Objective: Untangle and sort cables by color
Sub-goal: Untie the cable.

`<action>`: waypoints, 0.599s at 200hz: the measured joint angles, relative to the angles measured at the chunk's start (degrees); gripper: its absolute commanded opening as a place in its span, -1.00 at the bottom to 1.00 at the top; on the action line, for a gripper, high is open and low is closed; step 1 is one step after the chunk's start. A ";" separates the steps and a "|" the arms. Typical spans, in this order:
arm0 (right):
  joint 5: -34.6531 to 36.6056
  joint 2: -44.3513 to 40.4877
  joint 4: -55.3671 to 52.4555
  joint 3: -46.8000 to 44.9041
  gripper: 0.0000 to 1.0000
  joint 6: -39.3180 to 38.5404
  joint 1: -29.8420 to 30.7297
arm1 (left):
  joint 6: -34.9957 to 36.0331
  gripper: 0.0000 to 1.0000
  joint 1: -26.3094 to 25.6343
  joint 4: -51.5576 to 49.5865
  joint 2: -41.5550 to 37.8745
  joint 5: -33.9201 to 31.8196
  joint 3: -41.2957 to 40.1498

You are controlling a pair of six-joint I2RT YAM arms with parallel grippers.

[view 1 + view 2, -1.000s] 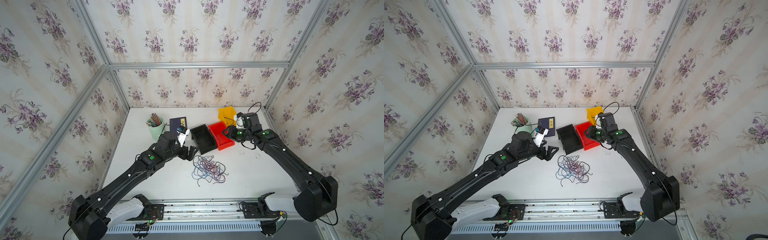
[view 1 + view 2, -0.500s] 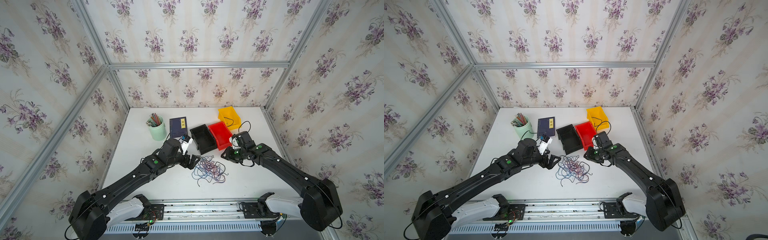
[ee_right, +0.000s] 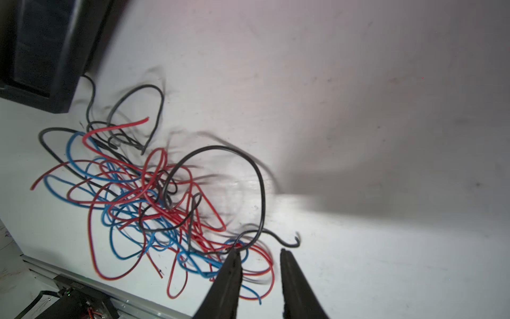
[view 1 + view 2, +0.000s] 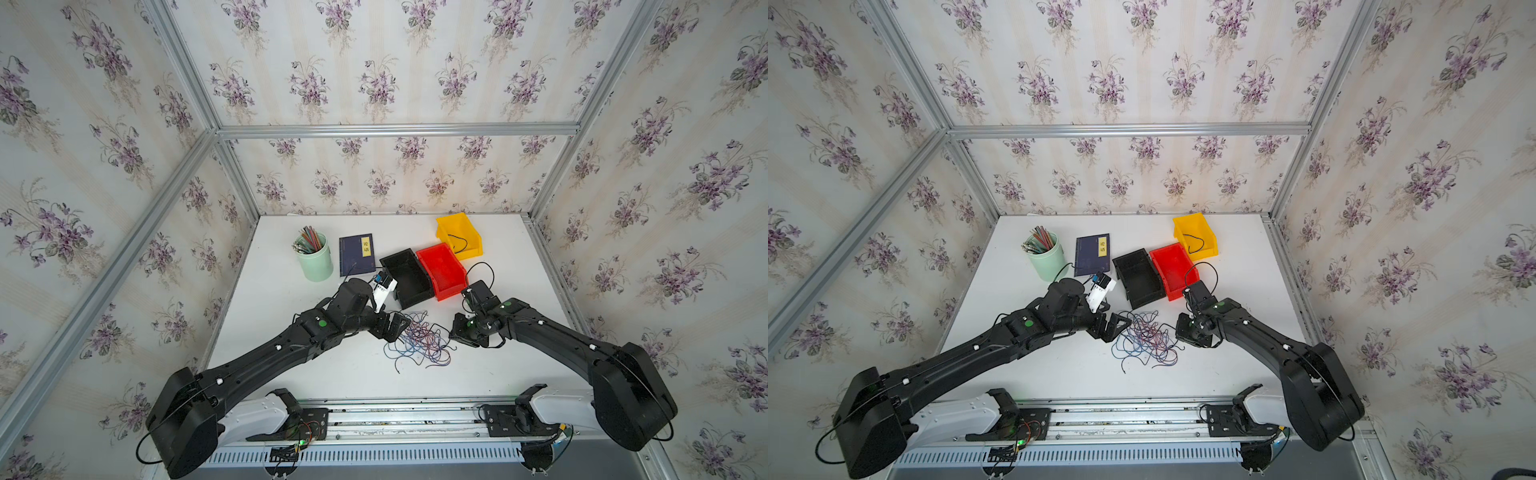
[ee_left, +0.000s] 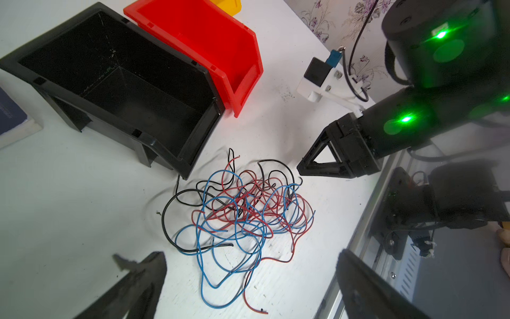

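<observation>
Cables: you have a red, blue and black tangle (image 4: 417, 340) on the tabletop (image 4: 291, 353), between the two arms and just in front of the black bin (image 4: 397, 254).
Left jaws: spread wide at the tangle's left edge; in the wrist view your fingers (image 5: 138, 281) stand well apart with the pile (image 5: 240, 210) ahead of them.
Right jaws: a narrow gap between the tips, nothing in it; one fingertip (image 3: 234, 256) touches loops at the pile's right edge, and a black end curls just past it.
In the way: the black bin's near corner sits just beside the pile, and one black strand reaches its foot.
Bins: a red bin (image 4: 432, 249) touches the black one; a yellow bin (image 4: 457, 222) behind it holds one black strand (image 4: 457, 243).
Other things: a green cup (image 4: 318, 266) of pencils (image 4: 309, 241), with a dark blue book (image 4: 356, 259) just beside it.
Writing: the book's yellow label (image 4: 1102, 246) reads 论语.
</observation>
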 measured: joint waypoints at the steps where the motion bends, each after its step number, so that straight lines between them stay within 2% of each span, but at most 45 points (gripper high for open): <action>1: 0.02 0.07 0.04 0.00 -0.42 0.04 0.00 | 0.04 0.98 0.00 0.00 0.02 0.00 0.04; 120: 0.70 6.97 5.05 0.44 -0.49 1.22 3.02 | 1.07 0.98 0.00 -0.02 1.90 -0.42 1.77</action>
